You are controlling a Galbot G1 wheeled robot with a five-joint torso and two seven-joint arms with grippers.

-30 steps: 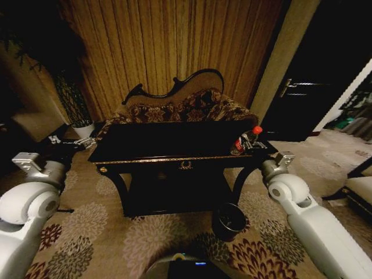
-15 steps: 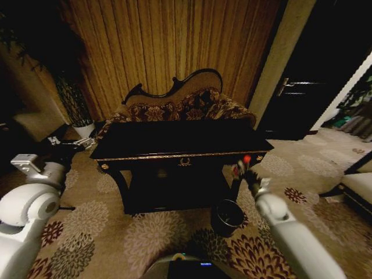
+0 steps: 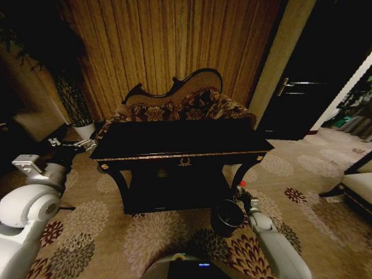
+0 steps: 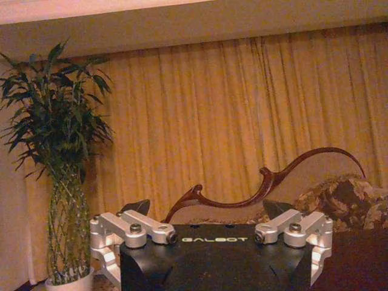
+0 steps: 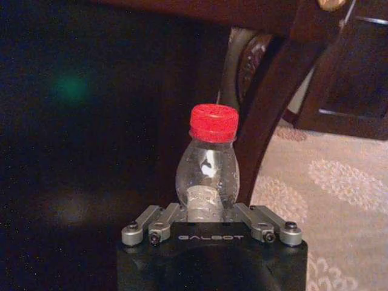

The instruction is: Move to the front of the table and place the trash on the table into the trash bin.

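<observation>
Since a second ago we have brought our right tool [image 3: 242, 192] down from the right end of the surface [image 3: 174, 142] to about the height of the bin's rim beside its right front leg, carrying the bottle [image 5: 207, 162] with it; the camera has shifted slightly too. Now the right tool hangs just beside the trash bin [image 3: 227, 217], at its right edge and a little above the rim, with the red cap [image 3: 242, 184] showing at its tip. In the right wrist view the fingers are clamped on the clear bottle's body below the neck, cap pointing away from the wrist, so the bottle is off the surface but not yet in the bin. We judge the task well along for this item: the pick and the carry are done, the release over the bin is left. The glossy black top looks bare from the head view, though small paper bits would be hard to make out on it. What lies inside the bin we cannot tell; its mouth is dark. Our left tool [image 4: 212, 245] waits off the left end of the surface, its fingers apart and holding nothing.
</observation>
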